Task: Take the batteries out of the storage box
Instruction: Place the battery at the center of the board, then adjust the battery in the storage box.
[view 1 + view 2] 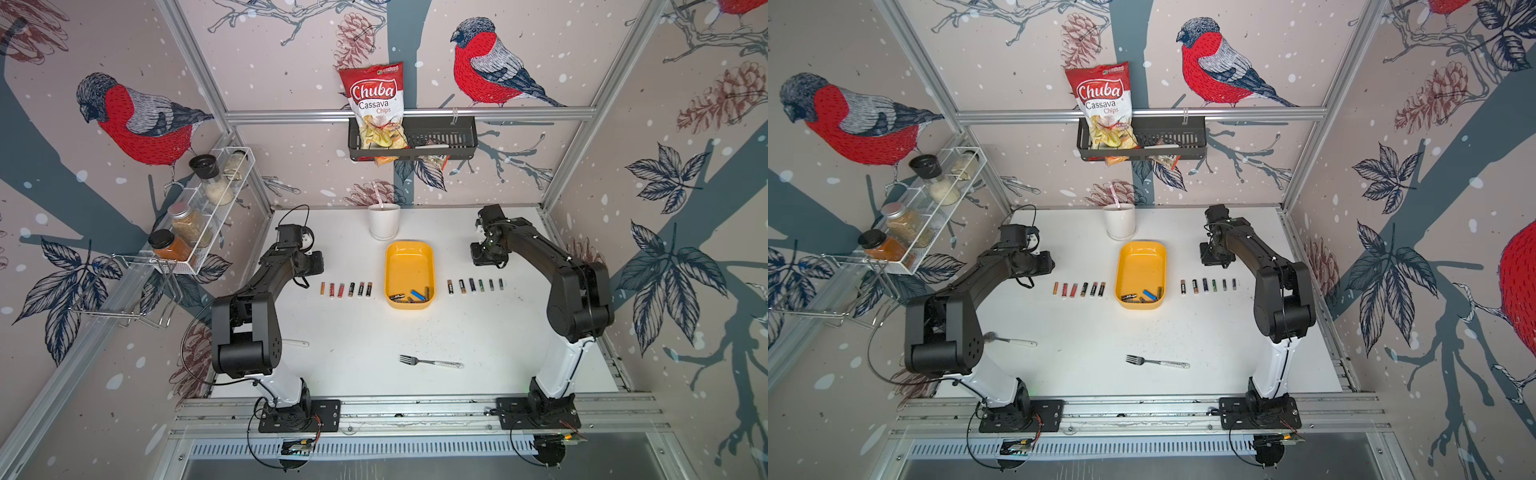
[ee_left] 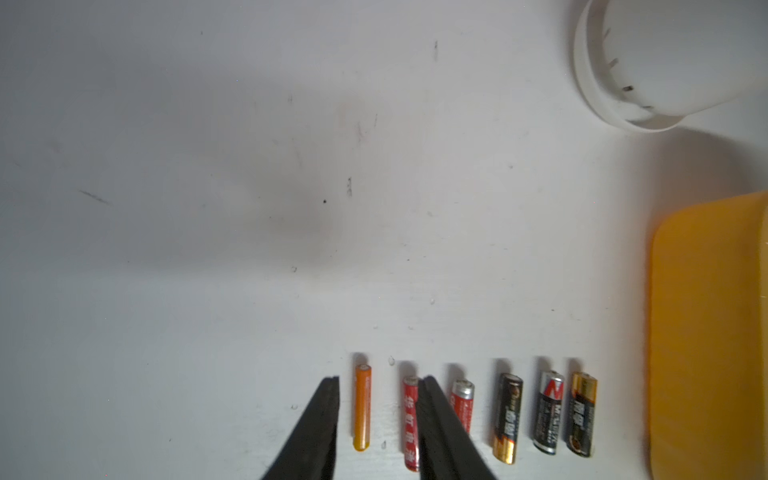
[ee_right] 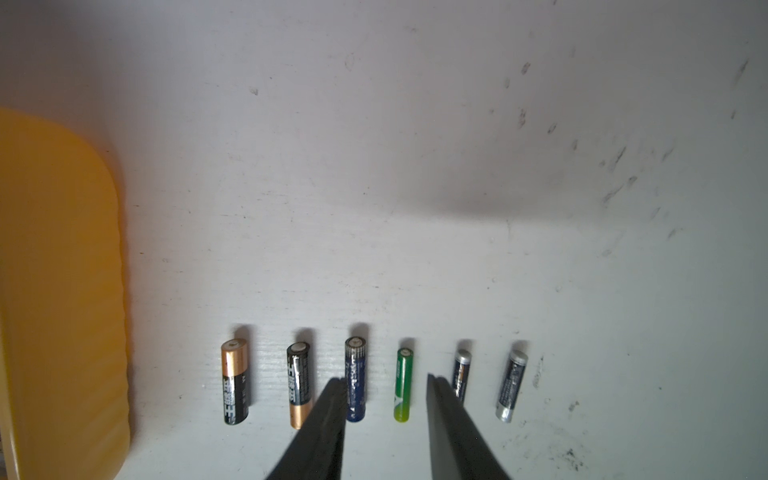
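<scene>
Left wrist | storage box cut off | red battery half-hidden by pincer

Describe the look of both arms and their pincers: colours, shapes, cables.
Left arm and right arm: chunky black links above a white lower segment, black base plates, thin black cables looping alongside. Left pincer and right pincer: slim, tapering, matte-black fingers.

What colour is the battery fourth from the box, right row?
That battery is green, yellower at one end; clearest in the right wrist view.
</scene>
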Tool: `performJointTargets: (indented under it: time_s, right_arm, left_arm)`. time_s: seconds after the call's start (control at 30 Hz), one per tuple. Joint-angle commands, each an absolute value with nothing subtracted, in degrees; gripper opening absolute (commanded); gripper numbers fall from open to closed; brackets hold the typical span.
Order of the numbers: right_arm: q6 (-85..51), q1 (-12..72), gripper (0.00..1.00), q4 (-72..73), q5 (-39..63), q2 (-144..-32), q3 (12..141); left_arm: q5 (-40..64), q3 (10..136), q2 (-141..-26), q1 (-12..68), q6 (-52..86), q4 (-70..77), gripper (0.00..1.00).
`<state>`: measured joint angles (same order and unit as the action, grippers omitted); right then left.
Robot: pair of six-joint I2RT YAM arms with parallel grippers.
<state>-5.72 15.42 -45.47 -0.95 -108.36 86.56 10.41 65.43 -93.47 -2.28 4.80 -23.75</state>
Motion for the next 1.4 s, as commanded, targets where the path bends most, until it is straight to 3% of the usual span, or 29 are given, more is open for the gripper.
performJointTargets:
  time_s: [0.0, 0.5, 0.83, 1.37]
  right_arm:
    - [-5.2, 15.5, 0.39, -45.6, -0.5, -107.4, 86.2]
    - [-5.2, 15.6, 0.39, -45.5, -0.3, -106.2, 85.3]
    - [-4.9, 15.2, 0.39, -45.5, -0.1, -106.2, 85.2]
    - [-4.7, 14.7, 0.39, -45.0, 0.7, -105.5, 84.6]
  left_arm:
    - [7.4, 68.2, -93.3, 1.5, 7.8, -27.9, 0.38]
    - [5.6, 76.3, -102.4, 22.7, 18.2, -25.1, 0.40]
    - [4.4, 79.5, -108.6, 25.9, 18.8, -24.6, 0.40]
    - [2.7, 85.4, -114.7, 27.9, 19.8, -30.9, 0.13]
